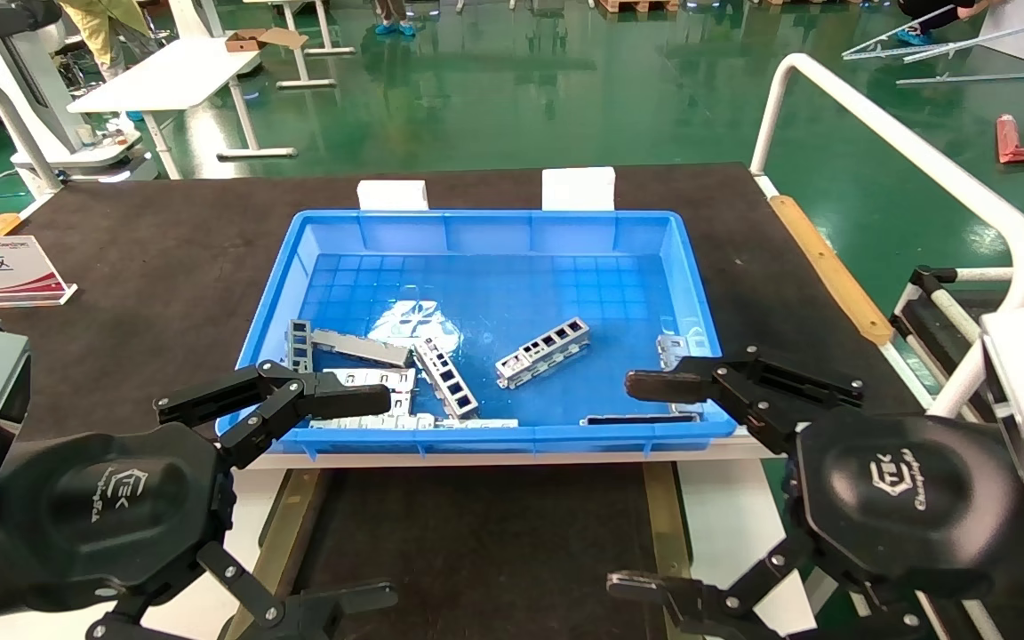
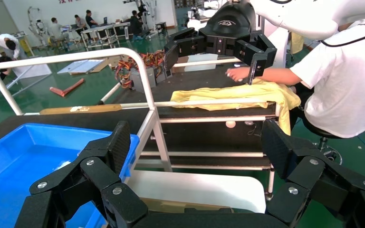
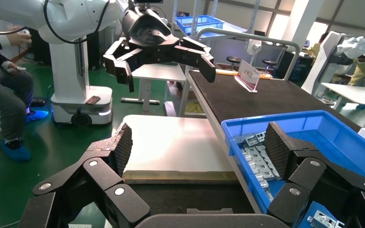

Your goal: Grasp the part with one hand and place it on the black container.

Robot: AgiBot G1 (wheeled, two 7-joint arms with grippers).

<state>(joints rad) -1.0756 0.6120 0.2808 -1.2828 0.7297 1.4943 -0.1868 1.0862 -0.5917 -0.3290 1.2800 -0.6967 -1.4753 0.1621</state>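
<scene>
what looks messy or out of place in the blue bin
The parts in the blue bin lie jumbled: several overlap in a heap by the near-left corner, while one ladder-like part lies apart, askew mid-bin. Nothing looks spilled or damaged.

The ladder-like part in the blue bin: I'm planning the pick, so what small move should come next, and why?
Probably lower the open right claw toward the part lying alone mid-bin. Both claws hover open and empty at the blue bin's near edge, and that part is clear of the clustered ones.
</scene>
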